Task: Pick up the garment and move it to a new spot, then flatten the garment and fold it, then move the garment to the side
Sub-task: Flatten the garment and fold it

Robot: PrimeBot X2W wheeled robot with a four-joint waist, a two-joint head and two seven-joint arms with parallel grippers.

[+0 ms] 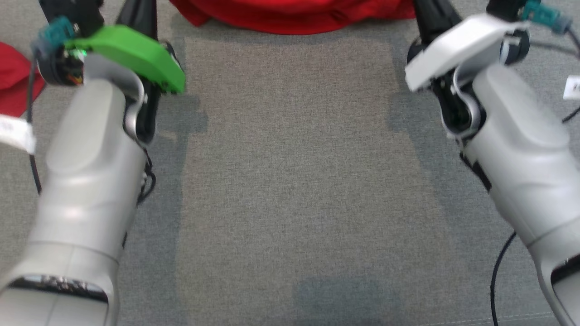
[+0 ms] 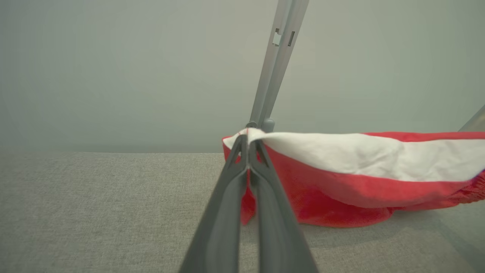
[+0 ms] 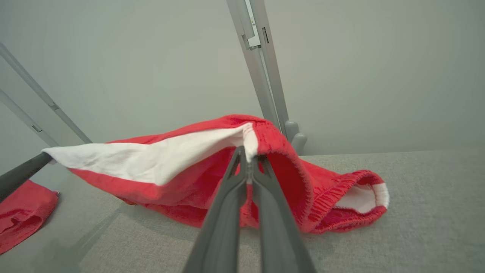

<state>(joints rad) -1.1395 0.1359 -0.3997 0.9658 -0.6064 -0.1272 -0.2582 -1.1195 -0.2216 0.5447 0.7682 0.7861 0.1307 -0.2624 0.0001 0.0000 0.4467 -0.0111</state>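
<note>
The left claw (image 2: 248,142) is pinched tight on one corner of the red garment (image 2: 341,193), whose white-lined edge stretches from it across to the right claw (image 3: 248,157), likewise clamped on the hem; below both claws the rest sags onto the grey table (image 1: 290,181)

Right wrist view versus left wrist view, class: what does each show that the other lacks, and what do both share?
Right wrist view: the right hand shut on the garment's edge, a ribbed opening, a second red cloth. Left wrist view: the left hand, seen along its fingers, shut on the garment's corner. Shared: the red, white-lined garment, grey cloth surface, upright post.
</note>
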